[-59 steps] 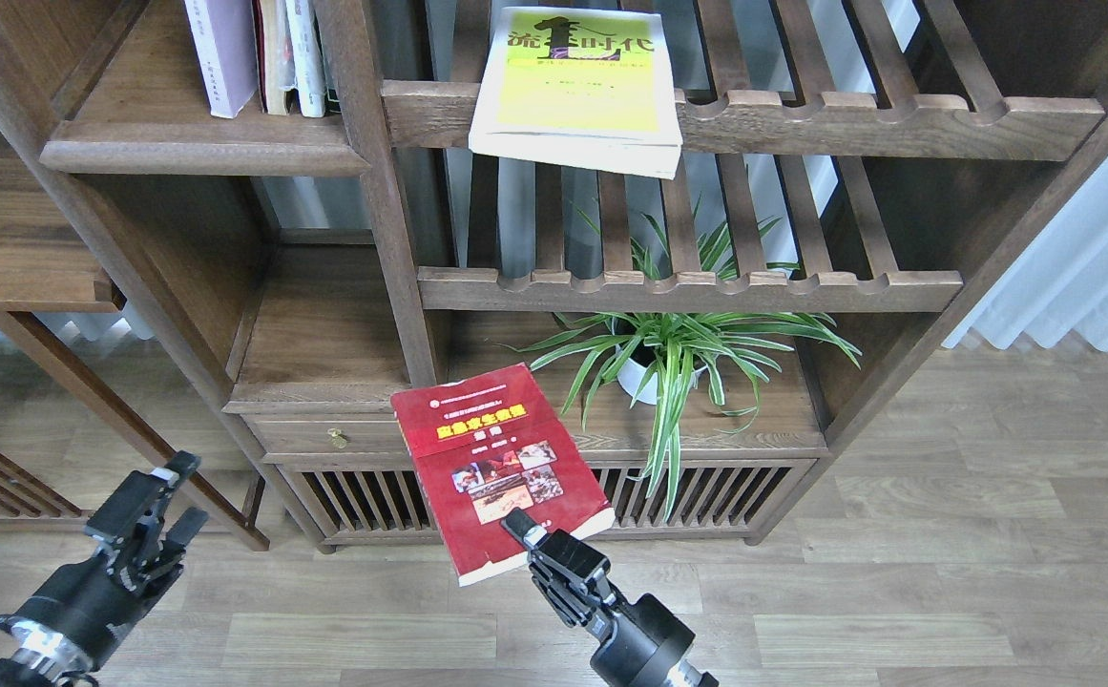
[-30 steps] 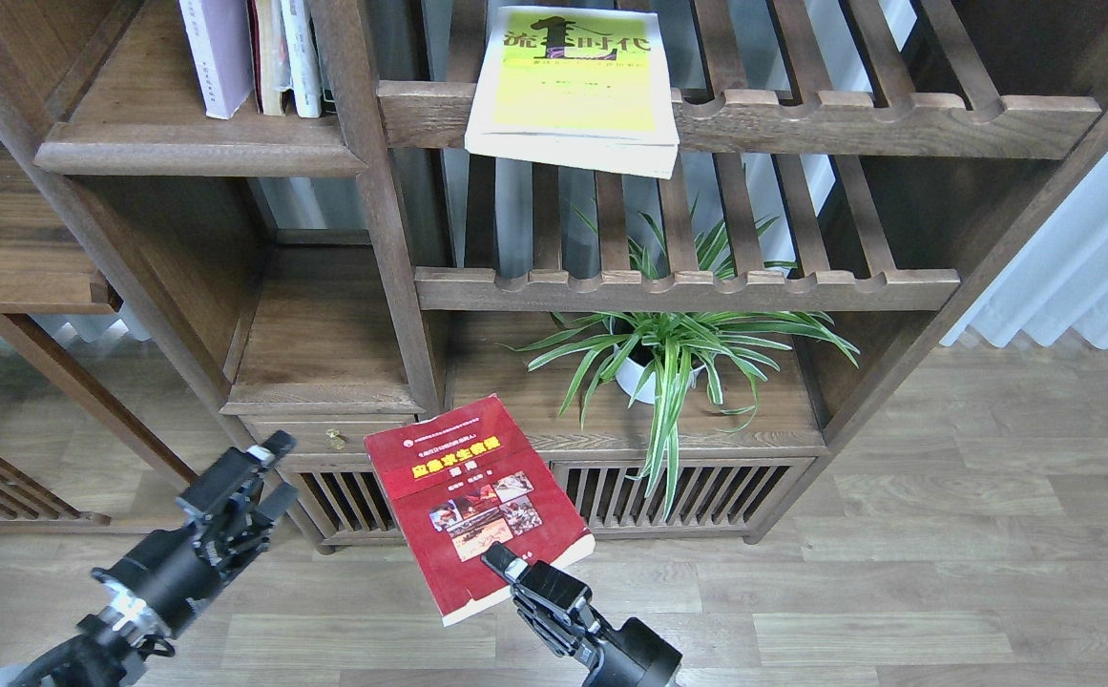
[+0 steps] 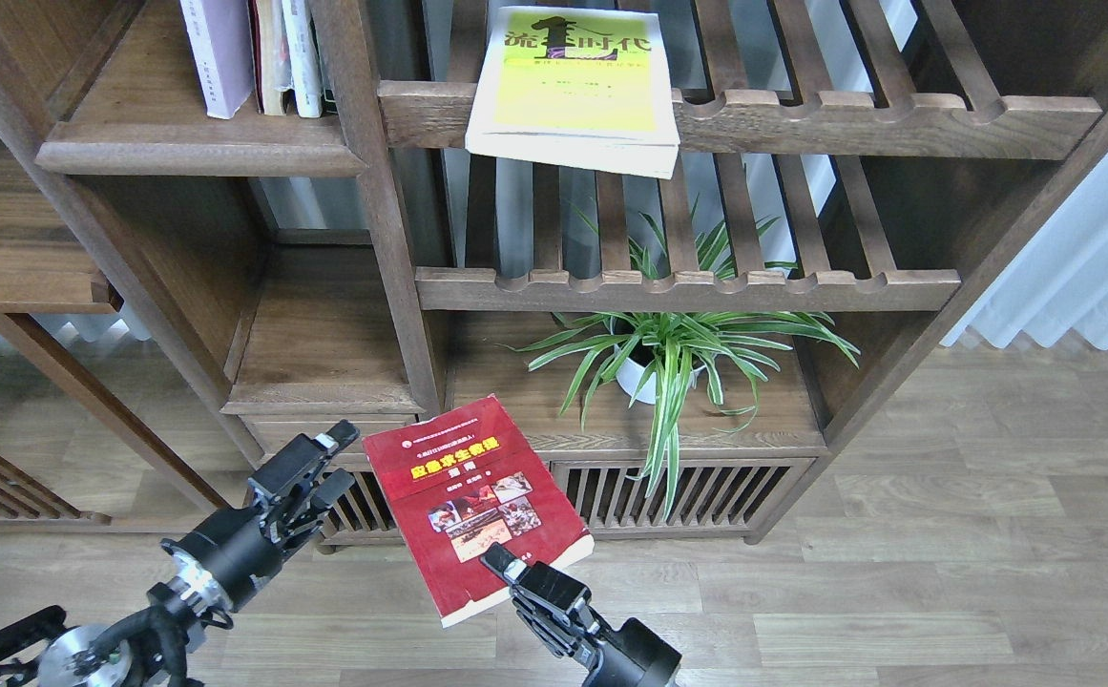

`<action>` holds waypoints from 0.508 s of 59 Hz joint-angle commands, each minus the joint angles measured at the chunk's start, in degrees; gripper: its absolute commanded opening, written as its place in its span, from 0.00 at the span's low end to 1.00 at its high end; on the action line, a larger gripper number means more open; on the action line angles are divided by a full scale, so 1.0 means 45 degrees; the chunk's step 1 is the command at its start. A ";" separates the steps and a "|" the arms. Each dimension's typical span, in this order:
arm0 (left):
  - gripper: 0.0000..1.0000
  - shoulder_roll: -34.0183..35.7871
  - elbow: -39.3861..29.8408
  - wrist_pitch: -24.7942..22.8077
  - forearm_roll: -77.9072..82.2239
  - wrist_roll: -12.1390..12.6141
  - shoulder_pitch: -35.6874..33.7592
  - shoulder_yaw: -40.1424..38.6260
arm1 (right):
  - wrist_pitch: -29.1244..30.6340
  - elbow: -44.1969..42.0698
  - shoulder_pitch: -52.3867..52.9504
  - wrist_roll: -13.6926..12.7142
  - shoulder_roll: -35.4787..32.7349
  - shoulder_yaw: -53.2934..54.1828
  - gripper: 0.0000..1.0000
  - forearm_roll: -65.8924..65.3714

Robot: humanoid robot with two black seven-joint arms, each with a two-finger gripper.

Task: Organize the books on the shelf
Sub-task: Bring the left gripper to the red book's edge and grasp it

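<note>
My right gripper (image 3: 501, 565) is shut on the lower edge of the dark red book (image 3: 472, 501) with small photos and holds it face up in the air in front of the cabinet. My left gripper (image 3: 339, 458) is open and empty, just left of the red book's upper left corner. The yellow-green book (image 3: 574, 86) lies flat on the upper slatted rack, overhanging its front rail. The pale lavender book (image 3: 215, 52) stands upright on the solid dark brown shelf (image 3: 200, 148) at the upper left.
Thin cream and white-spined books (image 3: 288, 52) stand next to the lavender one. A potted spider plant (image 3: 673, 358) sits on the lower board. A second slatted rack (image 3: 687, 286) hangs above it. A drawer and slatted base (image 3: 687, 491) are behind the red book. A side table (image 3: 19, 286) is at left.
My left arm has moved right, toward the red book. My right gripper lowered the red book and shifted it left early on, then held still.
</note>
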 commanded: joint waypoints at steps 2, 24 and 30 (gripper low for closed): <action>0.89 -0.0151 0.0363 0.0000 -0.0264 -0.0024 -0.0747 0.0843 | -0.0002 0.0003 0.0076 0.0000 0.0000 -0.0012 0.04 0.0000; 0.88 -0.0347 0.0519 0.0000 -0.1319 -0.0024 -0.2602 0.2326 | -0.0002 0.0003 0.0155 0.0000 0.0000 -0.0032 0.04 0.0000; 0.84 -0.0405 0.0715 0.0000 -0.1378 -0.0024 -0.2954 0.2815 | -0.0002 0.0003 0.0155 0.0000 0.0000 -0.0032 0.04 0.0000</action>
